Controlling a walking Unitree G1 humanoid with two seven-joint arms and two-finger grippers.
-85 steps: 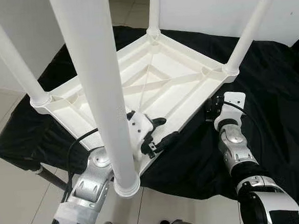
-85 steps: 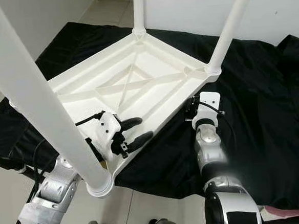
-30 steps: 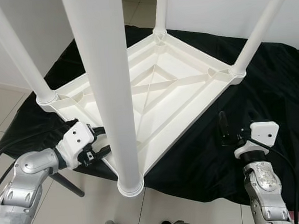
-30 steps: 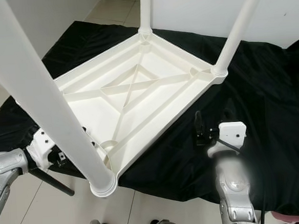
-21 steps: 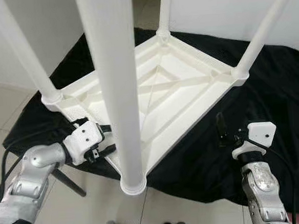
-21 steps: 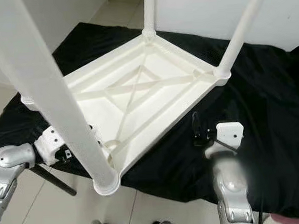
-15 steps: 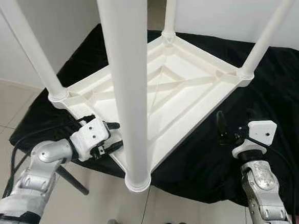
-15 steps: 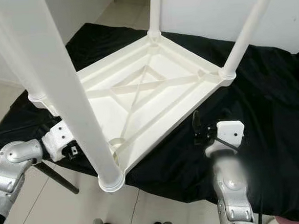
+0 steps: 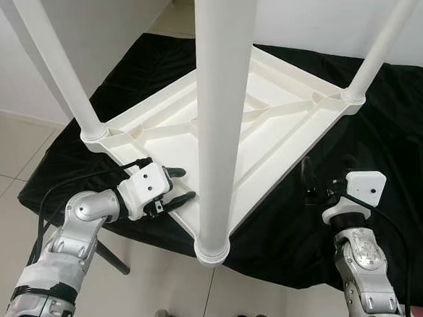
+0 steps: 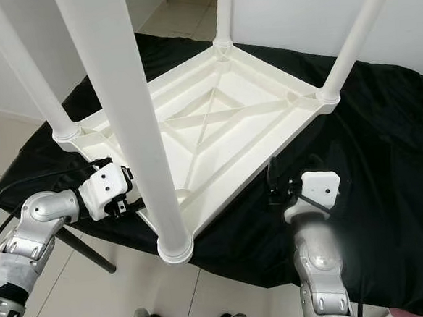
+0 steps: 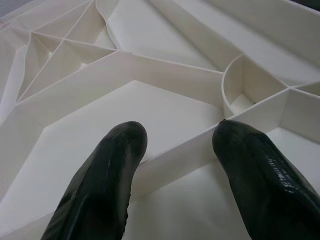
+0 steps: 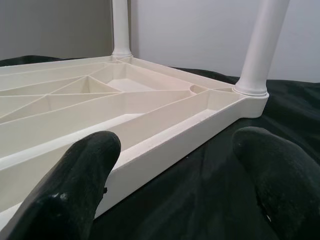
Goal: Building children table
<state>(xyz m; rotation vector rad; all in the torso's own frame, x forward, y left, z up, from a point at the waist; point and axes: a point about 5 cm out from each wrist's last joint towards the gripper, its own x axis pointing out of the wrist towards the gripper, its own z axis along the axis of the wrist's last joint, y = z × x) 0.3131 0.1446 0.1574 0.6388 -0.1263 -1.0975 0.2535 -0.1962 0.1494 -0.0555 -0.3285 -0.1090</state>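
The upturned children's table [image 9: 267, 118] is showing as smooth white moulded plastic with a soft sheen, its ribbed underside [image 11: 150, 100] looking matt and even. Its round legs [image 9: 225, 92] are gleaming a little more, like glossy plastic tubing. The cloth [image 9: 407, 159] under it is lying black and matt, creased into soft folds. The floor [image 9: 8, 151] is showing pale, smooth tiles. The left tool [image 9: 173, 186] and right tool [image 10: 271, 180] are showing black fingers [image 11: 260, 170] with a faintly textured, rubbery shine, and the arms are looking like brushed silver metal.
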